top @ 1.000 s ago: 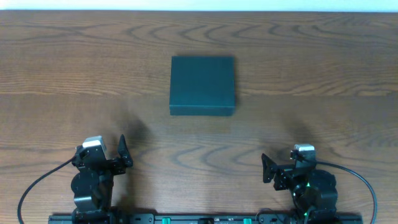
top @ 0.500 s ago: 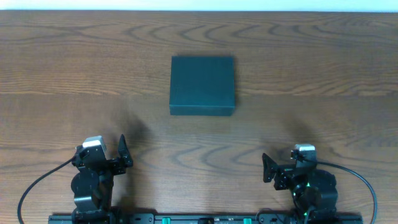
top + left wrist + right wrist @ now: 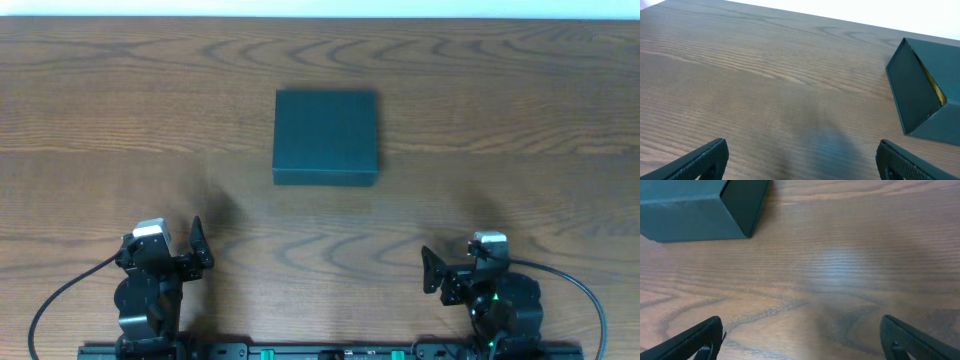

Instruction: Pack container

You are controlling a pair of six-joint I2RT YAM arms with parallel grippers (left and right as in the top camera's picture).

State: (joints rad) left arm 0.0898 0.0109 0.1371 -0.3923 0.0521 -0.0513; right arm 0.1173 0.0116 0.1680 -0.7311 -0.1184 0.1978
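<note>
The container (image 3: 326, 136) is a dark teal-green square box with its lid down, standing mid-table. It shows at the right edge of the left wrist view (image 3: 927, 92), where a yellow sliver is visible at its side gap, and at the top left of the right wrist view (image 3: 700, 207). My left gripper (image 3: 196, 245) is open and empty near the front left, its fingers wide apart over bare wood (image 3: 800, 160). My right gripper (image 3: 430, 270) is open and empty near the front right (image 3: 802, 340). Both are well short of the container.
The wooden table (image 3: 500, 120) spreads all around the container. Its far edge (image 3: 320, 17) runs along the top of the overhead view. The arm bases sit on a black rail (image 3: 330, 351) at the front edge. No snack packets show.
</note>
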